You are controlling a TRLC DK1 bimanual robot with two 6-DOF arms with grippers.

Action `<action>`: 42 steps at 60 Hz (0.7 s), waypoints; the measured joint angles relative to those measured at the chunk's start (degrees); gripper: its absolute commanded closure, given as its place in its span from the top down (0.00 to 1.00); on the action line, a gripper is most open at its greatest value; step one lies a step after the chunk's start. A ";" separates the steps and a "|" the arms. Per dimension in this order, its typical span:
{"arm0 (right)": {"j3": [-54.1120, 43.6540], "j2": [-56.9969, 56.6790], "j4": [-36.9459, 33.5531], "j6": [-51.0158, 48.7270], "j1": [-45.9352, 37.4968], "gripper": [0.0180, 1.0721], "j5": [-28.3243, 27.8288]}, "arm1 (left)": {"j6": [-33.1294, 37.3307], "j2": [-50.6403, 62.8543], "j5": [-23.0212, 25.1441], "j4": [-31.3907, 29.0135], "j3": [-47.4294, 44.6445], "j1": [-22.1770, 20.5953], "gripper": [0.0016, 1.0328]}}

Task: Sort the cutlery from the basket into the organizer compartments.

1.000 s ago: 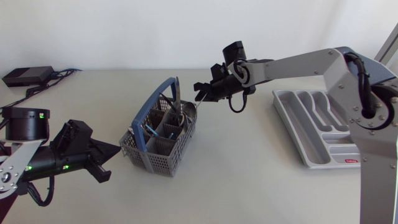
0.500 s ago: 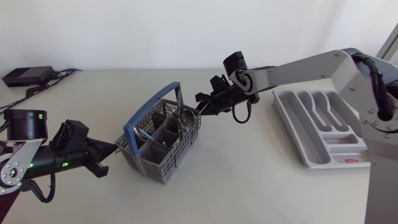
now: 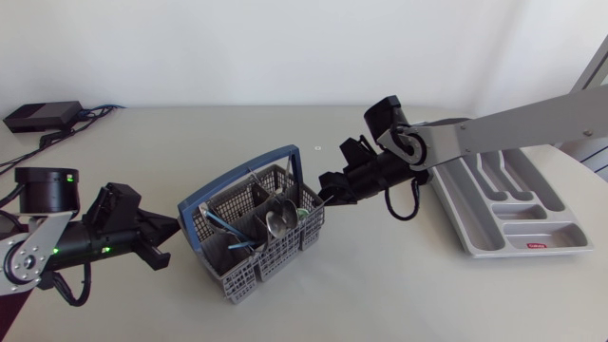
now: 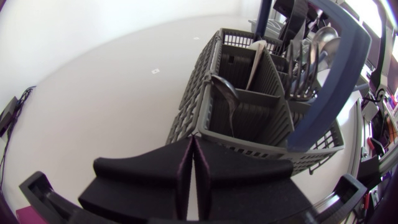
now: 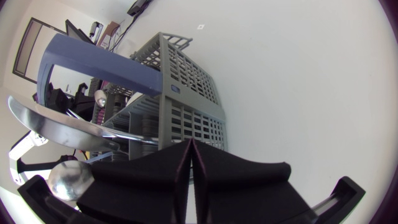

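Basket: grey mesh, blue handle, mid-table, skewed to the table edges. Cutlery stands in its compartments, one spoon bowl-up near the middle.

Organizer: grey tray at the basket's 3 o'clock, well apart from it. Its slots look empty.

Left arm comes in low. Left gripper is at the basket's 9 o'clock, tips right at the wall. Left wrist view: left gripper has its fingers pressed together with nothing between them, nose against the basket wall. A spoon leans in the nearest compartment straight ahead, and the handle arches over beyond it.

Right arm reaches past the organizer. Right gripper is at the basket's 2 o'clock, tips at the rim. Right wrist view: right gripper is also pressed flat together and holds nothing visible, tips touching the basket side. A flat silver piece and a spoon bowl sit beside the fingers.

Black box with cables sits at the table's 10 o'clock corner.
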 measured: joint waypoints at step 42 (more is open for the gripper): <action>-6.36 -4.59 0.09 -3.43 -7.02 0.07 -0.57 | -3.50 24.11 0.52 0.70 21.14 -8.44 0.03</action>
